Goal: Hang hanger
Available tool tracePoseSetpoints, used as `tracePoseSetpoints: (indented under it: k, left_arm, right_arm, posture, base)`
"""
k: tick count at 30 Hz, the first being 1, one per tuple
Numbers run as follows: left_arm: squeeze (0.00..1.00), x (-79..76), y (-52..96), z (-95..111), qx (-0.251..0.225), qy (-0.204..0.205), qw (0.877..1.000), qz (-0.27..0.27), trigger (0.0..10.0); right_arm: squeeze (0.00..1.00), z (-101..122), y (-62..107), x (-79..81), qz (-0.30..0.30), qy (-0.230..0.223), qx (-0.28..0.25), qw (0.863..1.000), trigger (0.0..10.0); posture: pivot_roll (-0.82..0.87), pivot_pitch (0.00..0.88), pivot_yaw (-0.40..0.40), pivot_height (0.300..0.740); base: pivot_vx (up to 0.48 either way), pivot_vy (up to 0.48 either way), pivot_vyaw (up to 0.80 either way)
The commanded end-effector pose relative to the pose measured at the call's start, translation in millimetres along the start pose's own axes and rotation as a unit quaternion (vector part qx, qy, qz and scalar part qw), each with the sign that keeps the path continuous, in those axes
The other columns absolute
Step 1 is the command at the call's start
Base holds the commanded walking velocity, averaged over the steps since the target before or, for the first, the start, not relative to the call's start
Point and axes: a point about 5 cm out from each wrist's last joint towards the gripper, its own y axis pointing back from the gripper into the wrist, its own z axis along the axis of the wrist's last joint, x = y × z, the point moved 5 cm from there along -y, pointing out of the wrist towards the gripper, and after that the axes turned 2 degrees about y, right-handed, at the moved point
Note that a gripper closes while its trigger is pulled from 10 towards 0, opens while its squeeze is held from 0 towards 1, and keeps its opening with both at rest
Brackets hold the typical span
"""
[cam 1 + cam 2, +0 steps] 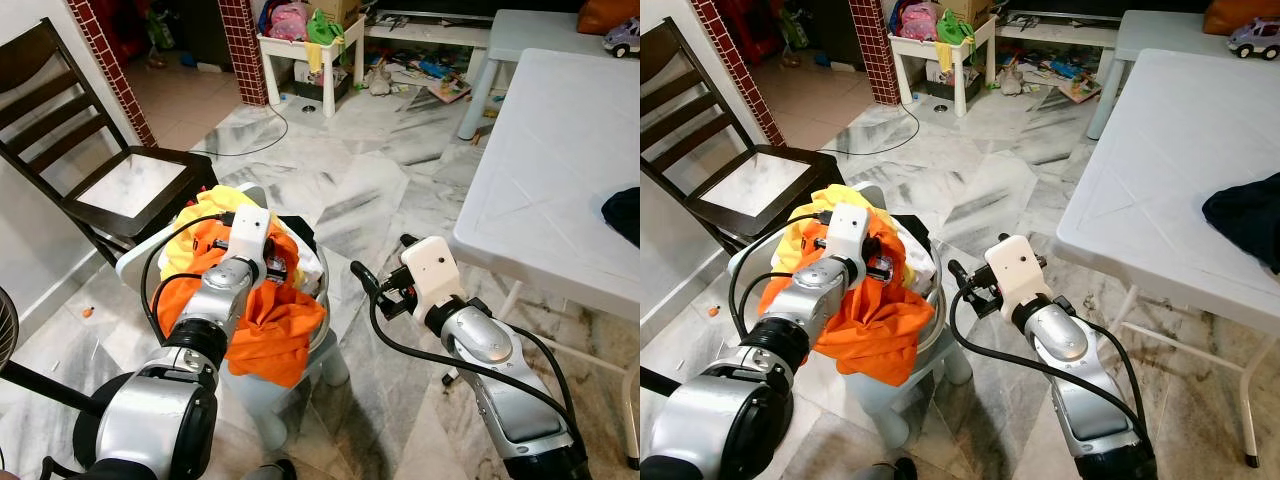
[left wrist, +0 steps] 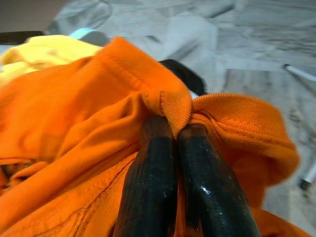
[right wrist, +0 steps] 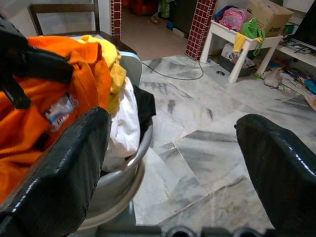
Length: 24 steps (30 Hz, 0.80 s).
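A round grey laundry basket stands on a pale stool right in front of me, heaped with clothes. An orange garment lies on top and spills over the near rim. My left gripper is shut on a bunched fold of that orange garment, at the middle of the heap. A yellow garment and a white one lie beneath it. My right gripper hovers just to the right of the basket at rim height, open, with nothing between its fingers.
A dark wooden chair stands behind the basket on the left. A white folding table with a dark cloth fills the right side. A small cluttered white table and a brick pillar are at the back, across marble floor.
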Motion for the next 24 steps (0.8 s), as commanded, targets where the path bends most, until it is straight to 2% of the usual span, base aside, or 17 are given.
tracePoseSetpoints:
  k: [1,2,3,7,11,17,22,24]
  left_arm:
    - [0.0,-8.8,-0.1,0.6,-0.004,-0.023,0.999,-0.026,10.0]
    - [0.0,-9.0,0.1,0.0,-0.004,-0.036,0.999,-0.028,10.0]
    - [1.0,-7.8,1.1,-1.5,-0.005,-0.05,0.998,-0.029,10.0]
    - [1.0,-1.8,7.7,-5.9,-0.027,-0.093,0.995,-0.022,10.0]
    - [1.0,-1.9,15.3,-8.2,-0.046,-0.086,0.995,-0.02,10.0]
    - [1.0,12.4,36.8,-15.4,-0.07,-0.07,0.995,0.018,10.0]
    - [1.0,26.7,61.8,-9.6,-0.106,-0.088,0.989,0.061,10.0]
    - [1.0,28.5,65.2,-8.3,-0.11,-0.091,0.987,0.067,10.0]
  right_arm:
    - [0.0,2.0,-0.5,2.2,0.002,0.002,-0.004,1.0,10.0]
    - [0.0,2.0,-0.5,2.2,0.002,0.002,-0.004,1.0,10.0]
    - [0.0,1.8,-0.5,2.4,0.002,0.002,-0.004,1.0,10.0]
    - [0.0,1.3,-1.8,4.9,0.006,-0.001,-0.004,1.0,10.0]
    - [0.0,2.0,-3.5,7.5,0.01,-0.004,-0.005,1.0,10.0]
    - [0.0,1.2,-4.3,10.6,0.018,-0.01,-0.003,1.0,10.0]
    - [0.0,-2.6,-3.1,14.1,0.02,-0.018,0.003,1.0,10.0]
    - [0.0,-2.6,-2.7,14.3,0.02,-0.019,0.003,1.0,10.0]
  posture:
    - [-0.14,0.079,0.117,0.74]
    - [-0.14,0.079,0.117,0.74]
    - [-0.14,0.079,0.117,0.74]
    - [-0.12,0.08,0.111,0.74]
    - [-0.11,0.081,0.107,0.74]
    - [-0.07,0.098,0.098,0.74]
    - [-0.06,0.115,0.1,0.74]
    - [-0.06,0.119,0.101,0.74]
  base:
    - [0.0,0.0,0.0]
    - [0.0,0.0,0.0]
    - [0.0,0.0,0.0]
    - [0.0,0.0,0.0]
    - [0.0,0.0,0.0]
    - [0.0,0.0,0.0]
    - [0.0,0.0,0.0]
    - [0.0,0.0,0.0]
